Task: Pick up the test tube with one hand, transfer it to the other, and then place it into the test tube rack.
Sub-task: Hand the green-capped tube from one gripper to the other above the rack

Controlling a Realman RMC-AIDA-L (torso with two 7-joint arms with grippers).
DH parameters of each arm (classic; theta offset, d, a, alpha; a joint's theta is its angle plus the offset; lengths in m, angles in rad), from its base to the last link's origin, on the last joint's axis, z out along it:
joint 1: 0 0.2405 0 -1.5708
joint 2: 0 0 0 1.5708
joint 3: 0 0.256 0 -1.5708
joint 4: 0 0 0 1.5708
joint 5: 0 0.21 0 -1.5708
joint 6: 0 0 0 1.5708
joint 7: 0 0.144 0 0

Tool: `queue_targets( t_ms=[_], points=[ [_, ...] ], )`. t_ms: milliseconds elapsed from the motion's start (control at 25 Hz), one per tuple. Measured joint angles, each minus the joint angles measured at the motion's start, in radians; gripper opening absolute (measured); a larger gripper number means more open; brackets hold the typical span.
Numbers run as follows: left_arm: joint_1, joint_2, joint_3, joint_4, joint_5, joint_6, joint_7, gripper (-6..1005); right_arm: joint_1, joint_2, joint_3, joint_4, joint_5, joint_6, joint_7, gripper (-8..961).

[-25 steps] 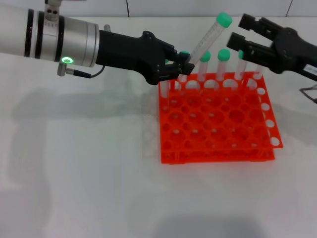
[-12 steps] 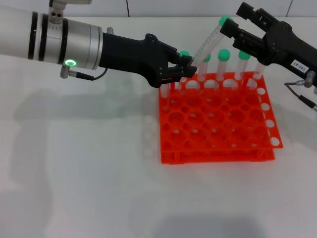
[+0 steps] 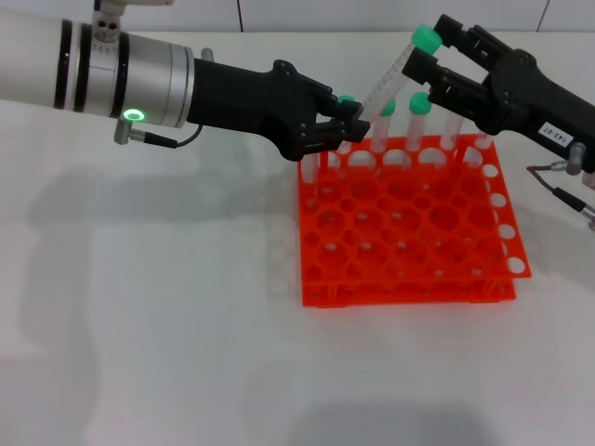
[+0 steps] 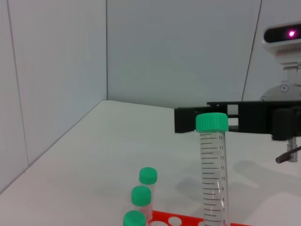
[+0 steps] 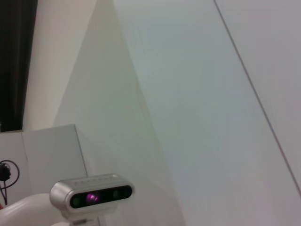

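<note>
My left gripper (image 3: 346,128), on the silver arm with the green ring, is shut on the lower end of the test tube (image 3: 386,84). It holds the tube tilted above the back left of the orange rack (image 3: 409,232). The tube's green cap (image 3: 426,39) points up and to the right. My right gripper (image 3: 428,51), with the white label, is open, one finger on each side of the cap end. In the left wrist view the tube (image 4: 214,174) stands upright, with the right gripper's black fingers (image 4: 254,117) just behind its cap.
Several other green-capped tubes (image 3: 420,116) stand in the rack's back row; three of their caps (image 4: 141,195) show in the left wrist view. Most rack holes are unfilled. A white wall rises behind the white table (image 3: 149,307). The right wrist view shows only walls and a camera.
My right gripper has moved slightly left, from beside the tube to straddling its cap end. My left gripper holds the tube almost still.
</note>
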Motion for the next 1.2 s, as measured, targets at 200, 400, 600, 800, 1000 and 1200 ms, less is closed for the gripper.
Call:
queue_targets(
  t_ms=[200, 400, 600, 800, 1000, 1200],
  points=[
    [-0.002, -0.002, 0.001, 0.0, 0.0, -0.003, -0.001, 191, 0.004, 0.0, -0.007, 0.001, 0.0, 0.0, 0.001, 838],
    [-0.003, -0.004, 0.003, 0.0, 0.0, -0.003, -0.003, 191, 0.005, 0.0, -0.007, 0.002, 0.004, -0.001, 0.001, 838],
    [-0.002, -0.007, 0.008, 0.0, 0.0, -0.003, -0.003, 191, 0.008, 0.0, -0.007, 0.003, 0.002, -0.001, 0.001, 838],
    [0.0, -0.009, 0.014, 0.0, 0.001, -0.003, -0.003, 192, 0.009, 0.0, -0.016, 0.003, 0.003, -0.003, 0.001, 838],
    [0.001, -0.012, 0.014, 0.0, 0.001, -0.003, -0.003, 192, 0.01, 0.0, -0.018, 0.003, -0.001, -0.014, 0.001, 826],
    [0.0, -0.013, 0.014, 0.0, 0.001, -0.002, -0.003, 192, 0.01, 0.0, -0.026, 0.002, -0.001, -0.018, 0.001, 734]
  ],
)
